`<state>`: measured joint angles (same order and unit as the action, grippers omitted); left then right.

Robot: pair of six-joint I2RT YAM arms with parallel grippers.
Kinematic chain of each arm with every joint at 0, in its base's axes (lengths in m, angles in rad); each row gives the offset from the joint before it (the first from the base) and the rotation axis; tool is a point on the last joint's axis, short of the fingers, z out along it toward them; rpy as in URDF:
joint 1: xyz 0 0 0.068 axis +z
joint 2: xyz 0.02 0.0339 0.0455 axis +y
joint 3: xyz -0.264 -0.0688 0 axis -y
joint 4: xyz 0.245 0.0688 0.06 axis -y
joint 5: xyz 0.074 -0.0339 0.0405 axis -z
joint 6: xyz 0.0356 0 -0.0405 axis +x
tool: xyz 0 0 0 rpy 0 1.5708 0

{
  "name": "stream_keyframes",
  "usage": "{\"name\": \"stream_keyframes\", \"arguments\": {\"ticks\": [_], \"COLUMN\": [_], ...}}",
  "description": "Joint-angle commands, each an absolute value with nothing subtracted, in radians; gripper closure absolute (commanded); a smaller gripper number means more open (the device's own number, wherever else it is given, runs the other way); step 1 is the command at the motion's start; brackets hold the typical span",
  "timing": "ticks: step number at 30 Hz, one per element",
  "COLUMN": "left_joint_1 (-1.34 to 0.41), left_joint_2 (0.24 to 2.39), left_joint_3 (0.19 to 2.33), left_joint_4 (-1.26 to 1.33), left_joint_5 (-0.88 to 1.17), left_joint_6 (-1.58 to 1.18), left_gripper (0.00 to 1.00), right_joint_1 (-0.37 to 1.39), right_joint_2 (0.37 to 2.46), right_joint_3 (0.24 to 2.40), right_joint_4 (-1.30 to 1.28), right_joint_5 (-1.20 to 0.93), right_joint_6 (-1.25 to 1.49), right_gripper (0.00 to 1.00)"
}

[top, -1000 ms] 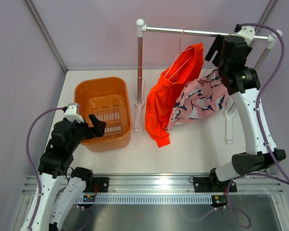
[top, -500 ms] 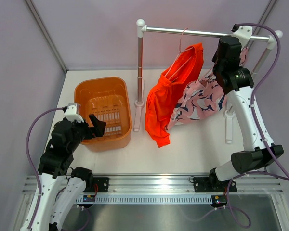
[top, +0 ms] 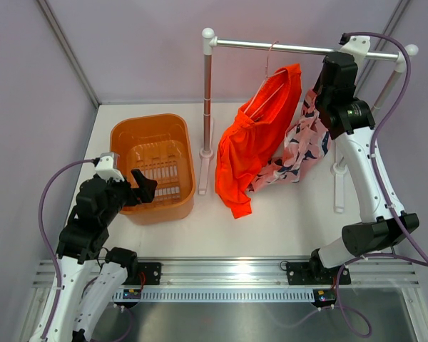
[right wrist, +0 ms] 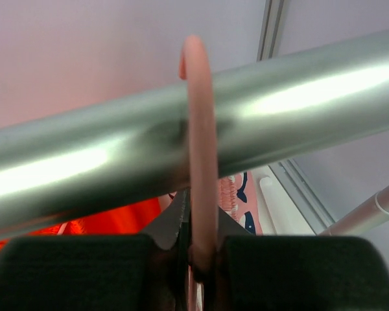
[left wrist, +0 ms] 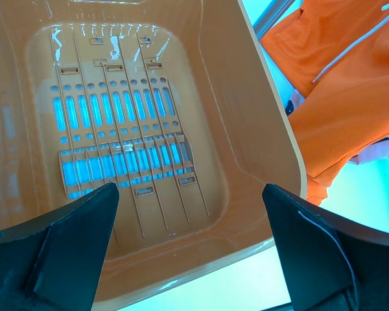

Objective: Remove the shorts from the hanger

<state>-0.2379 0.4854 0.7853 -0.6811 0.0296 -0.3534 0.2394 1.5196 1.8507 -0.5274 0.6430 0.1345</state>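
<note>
Two pairs of shorts hang from the rail (top: 242,45): a bright orange-red pair (top: 253,146) on a pink wire hanger (top: 269,75), and a pink pair with a navy-and-white pattern (top: 303,142) to its right. My right gripper (top: 333,63) is up at the rail, shut on the pink hanger hook (right wrist: 200,129) of the patterned pair, just below the metal rail (right wrist: 298,110). Below the fingers I see bits of pink fabric (right wrist: 236,197) and orange fabric (right wrist: 117,220). My left gripper (top: 144,187) hangs open over the basket, holding nothing.
An orange plastic basket (top: 153,125) stands at the left of the table, with its slotted floor (left wrist: 117,129) under my left gripper (left wrist: 189,194). The rack's left post (top: 207,100) rises between the basket and the shorts, and its right post (top: 392,78) stands behind my right arm.
My right gripper has closed on the hanger hook at the rail. The patterned shorts have swung from spread out to hanging narrower under it. The left arm has not moved.
</note>
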Motion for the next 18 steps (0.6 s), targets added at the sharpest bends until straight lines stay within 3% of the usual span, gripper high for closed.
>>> {"name": "stream_keyframes", "arguments": {"ticks": [1, 18], "left_joint_1": [-0.242, -0.242], "left_joint_2": [0.482, 0.486], "left_joint_3": [0.788, 0.799], "left_joint_4": [-0.647, -0.64], "left_joint_5": [0.021, 0.035], "left_joint_6": [-0.336, -0.334], "left_gripper": [0.01, 0.01], "right_joint_1": [0.249, 0.249], "right_joint_2": [1.496, 1.421], "right_joint_3": [1.882, 2.043], "right_joint_4": [-0.495, -0.699], "right_joint_5": [0.604, 0.47], "right_joint_6": [0.117, 0.132], "right_gripper": [1.0, 1.0]}}
